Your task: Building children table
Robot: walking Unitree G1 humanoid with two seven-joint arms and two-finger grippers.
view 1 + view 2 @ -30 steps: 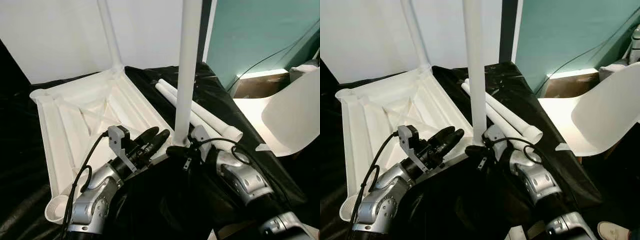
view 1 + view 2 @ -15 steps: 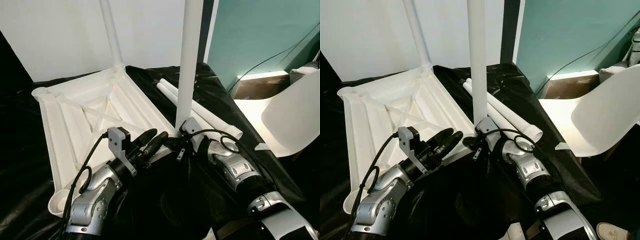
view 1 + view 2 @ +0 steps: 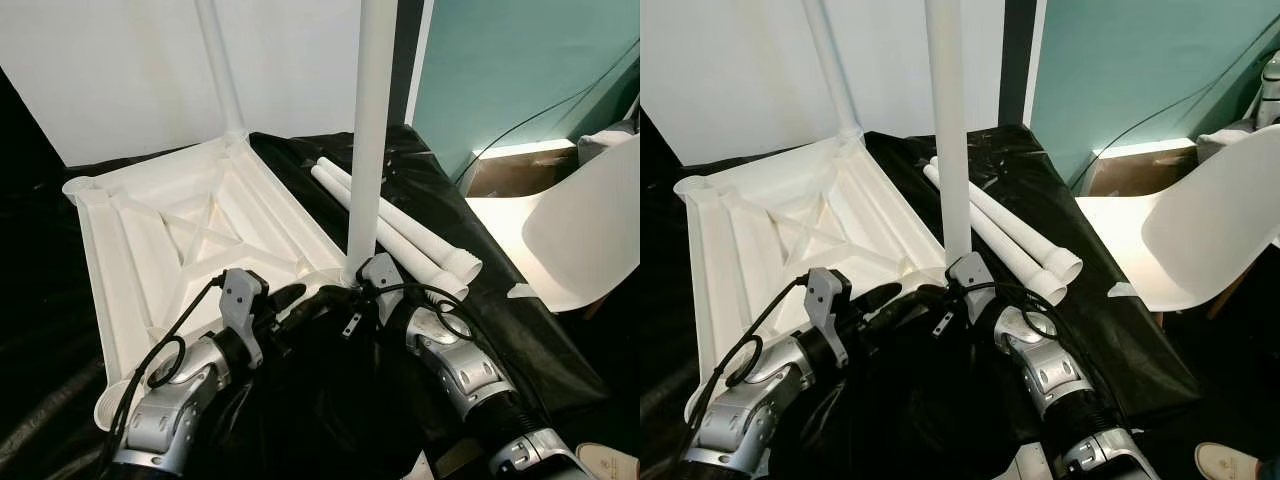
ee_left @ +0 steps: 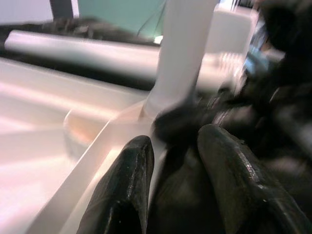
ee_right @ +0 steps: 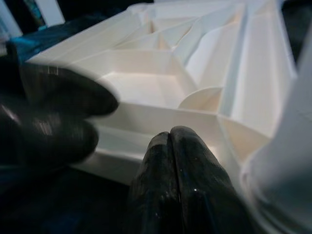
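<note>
The white table top [image 3: 170, 230] lies upside down on black cloth. One white leg [image 3: 368, 150] stands upright in its near right corner, another leg [image 3: 220, 70] in the far corner. Two loose legs [image 3: 420, 240] lie on the cloth to the right. My left gripper [image 3: 318, 297] lies low at the top's near edge, pointing at the base of the near leg, its fingers [image 4: 126, 185] slightly apart with dark cloth between them. My right gripper [image 5: 170, 139] is shut and empty, just before that same corner, tip to tip with the left one.
A white chair [image 3: 590, 230] stands at the right, past the edge of the black-covered surface. A white wall and a teal wall [image 3: 520, 60] stand behind. A shoe [image 3: 610, 462] shows on the floor at the lower right.
My left gripper has dropped lower and reached further toward the near leg's base. The right forearm has shifted while its gripper stays by that corner.
</note>
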